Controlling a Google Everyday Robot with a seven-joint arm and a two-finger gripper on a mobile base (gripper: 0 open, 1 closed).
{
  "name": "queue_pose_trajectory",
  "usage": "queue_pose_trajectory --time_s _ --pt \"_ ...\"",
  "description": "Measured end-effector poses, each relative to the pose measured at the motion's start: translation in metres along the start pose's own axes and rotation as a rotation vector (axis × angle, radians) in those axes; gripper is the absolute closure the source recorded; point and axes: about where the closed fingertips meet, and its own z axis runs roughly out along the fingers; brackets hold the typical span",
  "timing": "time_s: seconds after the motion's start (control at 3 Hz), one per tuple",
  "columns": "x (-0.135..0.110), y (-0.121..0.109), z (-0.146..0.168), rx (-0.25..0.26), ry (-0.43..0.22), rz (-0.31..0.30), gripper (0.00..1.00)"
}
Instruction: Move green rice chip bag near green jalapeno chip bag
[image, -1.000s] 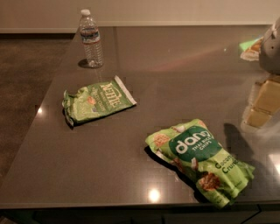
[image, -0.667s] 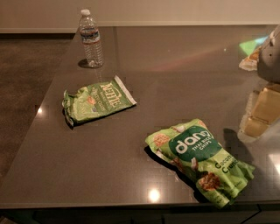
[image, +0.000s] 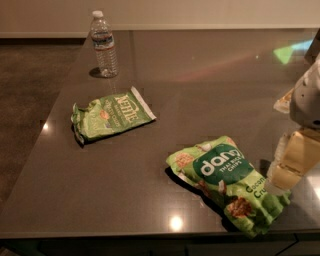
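Note:
The green rice chip bag (image: 229, 181) is a bright lime-green bag with a dark green oval and white "dang" lettering. It lies flat near the table's front edge, right of centre. The green jalapeno chip bag (image: 111, 114) is smaller, pale green, with white "Kettle" lettering and a white strip at its right end. It lies to the left and further back, well apart from the rice bag. My gripper (image: 292, 161) hangs at the right edge of the view, over the right edge of the rice bag's lower half and not touching it.
A clear plastic water bottle (image: 104, 45) stands upright at the back left of the dark table (image: 200, 90). The table's left edge and front edge are in view, with floor to the left.
My gripper has moved down and toward the table's front, closer to the rice chip bag. Both bags and the bottle have stayed in place.

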Motion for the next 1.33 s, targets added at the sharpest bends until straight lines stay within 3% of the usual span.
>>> queue_pose_trajectory --time_s 0.67,1.33 --pt "0.01 0.019 0.026 0.002 0.002 0.043 0.0" --pt "0.01 0.032 0.05 -0.008 0.016 0.047 0.0"
